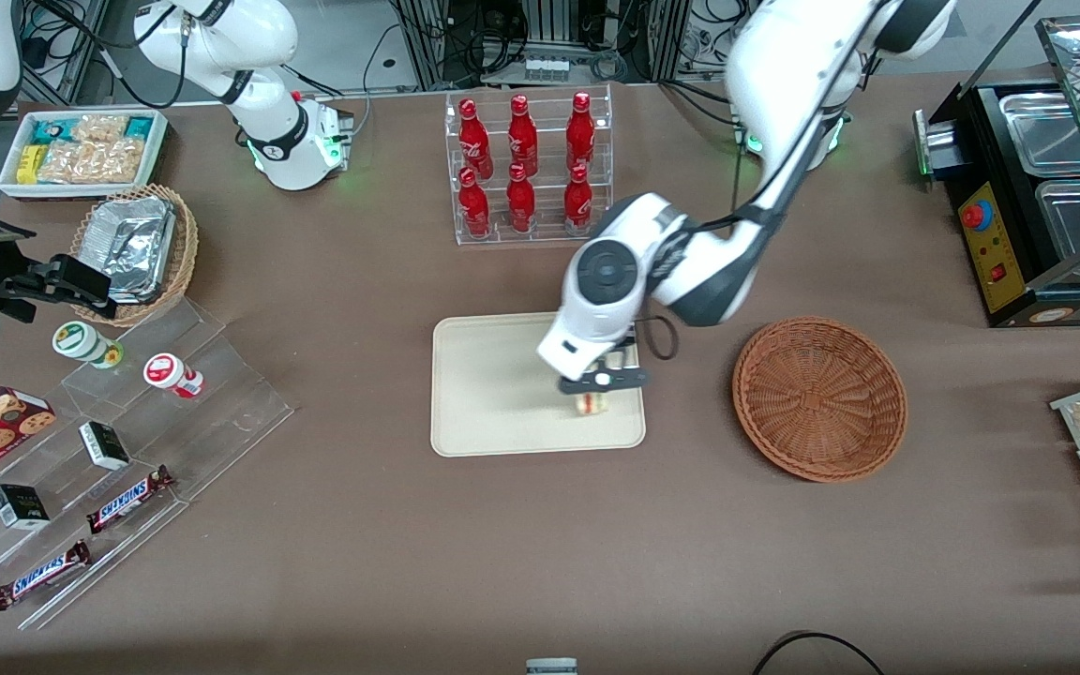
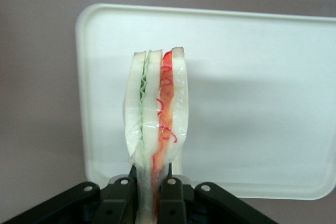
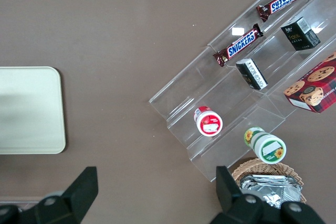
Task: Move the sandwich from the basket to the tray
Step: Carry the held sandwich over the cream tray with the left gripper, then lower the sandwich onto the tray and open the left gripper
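In the front view, two Snickers bars (image 1: 81, 541) lie nearest the camera on a clear acrylic stand (image 1: 127, 450) toward the parked arm's end of the table. Farther from the camera, mid-table, the gripper (image 1: 599, 386) hangs over the tray (image 1: 493, 394), clamped on the sandwich (image 1: 593, 403), which shows just beneath the fingers, above the tray's half nearest the basket (image 1: 819, 397). The basket sits beside the tray, toward the working arm's end, apart from it. A rack of red bottles (image 1: 526, 164) stands farther from the camera than the tray.

In the left wrist view, the black fingers (image 2: 170, 192) pinch the wrapped sandwich (image 2: 156, 119) at its narrow end; it stands on edge, green filling in one layer and red in another, with the tray (image 2: 252, 93) below it.

In the right wrist view, a corner of the tray (image 3: 29, 111) and the acrylic stand (image 3: 231, 87) with snacks show on the brown table (image 3: 115, 30)
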